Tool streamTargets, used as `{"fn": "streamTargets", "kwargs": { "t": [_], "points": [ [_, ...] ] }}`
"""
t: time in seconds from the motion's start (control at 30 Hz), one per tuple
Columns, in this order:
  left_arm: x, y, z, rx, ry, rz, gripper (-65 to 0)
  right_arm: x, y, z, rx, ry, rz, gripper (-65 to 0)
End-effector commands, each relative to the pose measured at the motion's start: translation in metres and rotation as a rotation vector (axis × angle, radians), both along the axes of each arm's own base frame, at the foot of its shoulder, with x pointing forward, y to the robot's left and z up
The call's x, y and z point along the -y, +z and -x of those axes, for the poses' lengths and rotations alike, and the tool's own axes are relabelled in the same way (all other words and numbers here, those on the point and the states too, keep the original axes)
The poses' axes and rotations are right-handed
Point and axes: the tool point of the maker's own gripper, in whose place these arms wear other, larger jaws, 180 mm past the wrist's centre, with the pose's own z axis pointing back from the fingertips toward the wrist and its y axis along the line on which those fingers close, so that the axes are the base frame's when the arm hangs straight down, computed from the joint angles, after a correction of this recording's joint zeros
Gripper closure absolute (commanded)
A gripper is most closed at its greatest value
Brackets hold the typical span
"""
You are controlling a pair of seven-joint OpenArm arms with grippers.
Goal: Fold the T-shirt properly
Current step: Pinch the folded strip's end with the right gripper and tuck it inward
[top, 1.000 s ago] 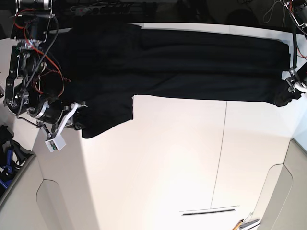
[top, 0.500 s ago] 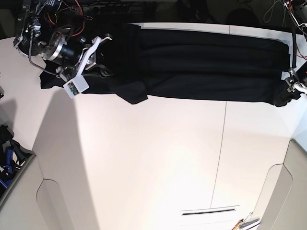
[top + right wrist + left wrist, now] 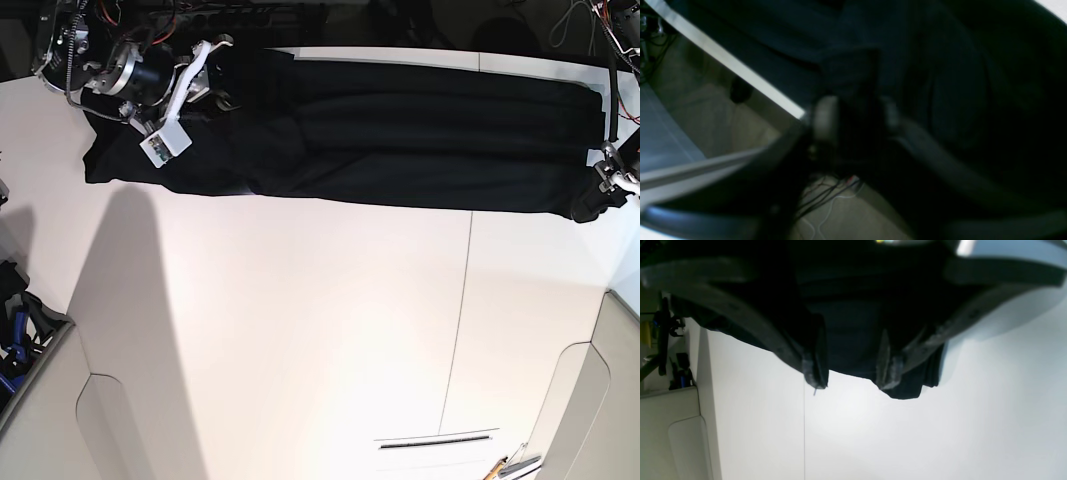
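Note:
The black T-shirt (image 3: 420,140) lies stretched in a long folded band along the table's far edge, plain side up; no print shows. My right gripper (image 3: 222,92), at the far left of the base view, is letting go of the shirt's left end. In the blurred right wrist view it (image 3: 857,115) has dark cloth (image 3: 940,66) between its fingers. My left gripper (image 3: 597,197) is at the shirt's right end, at the table edge. In the left wrist view its parted fingers hover over the cloth's hem (image 3: 846,333).
The white table (image 3: 320,330) has a thin seam (image 3: 460,320) running front to back. Cables and arm hardware (image 3: 60,30) crowd the far left corner. Beige panels (image 3: 580,400) flank the near corners. A blue item (image 3: 15,330) sits at the left edge.
My right gripper has swung from the table's left side up to the far left corner, carrying the hanging flap of the shirt over onto the body. The left arm has not moved.

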Motion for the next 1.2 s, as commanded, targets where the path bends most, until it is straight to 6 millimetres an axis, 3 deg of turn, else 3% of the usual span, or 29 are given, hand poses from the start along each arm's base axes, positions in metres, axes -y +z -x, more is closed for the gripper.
{"fn": "streamTargets", "kwargs": {
  "t": [0.0,0.1,0.23,0.37,0.53,0.73,0.87,1.17],
  "points": [
    [-0.009,0.022,-0.011,0.073,0.008,-0.023,-27.2,-0.003,0.011,-0.007,0.048,-0.003,-0.026,-25.6],
    [-0.013,0.026,-0.013,0.095,0.028,-0.025,-27.2,-0.004,0.019,-0.012,0.084,-0.001,-0.027,-27.4],
    [-0.026,0.035,-0.010,0.122,0.070,-0.024,-27.2,-0.009,0.045,-0.023,0.197,-0.006,-0.042,-27.4],
    [-0.040,0.040,-0.002,0.128,0.111,-0.029,-27.2,-0.003,0.060,-0.040,0.306,-0.032,0.005,-27.4],
    [-0.038,0.018,0.026,0.035,0.098,-0.025,-35.5,0.020,0.053,-0.060,0.327,-0.099,0.119,-27.4],
    [-0.048,-0.002,0.055,-0.029,0.138,-0.062,-35.7,0.026,0.038,-0.068,0.292,-0.123,0.123,-27.4],
    [-0.051,-0.020,0.064,-0.069,0.169,-0.115,-35.7,0.028,0.029,-0.071,0.277,-0.139,0.113,-27.4],
    [-0.025,-0.041,0.069,-0.073,0.190,-0.035,-35.7,0.028,0.026,-0.071,0.271,-0.141,0.108,-27.4]
  ]
}}
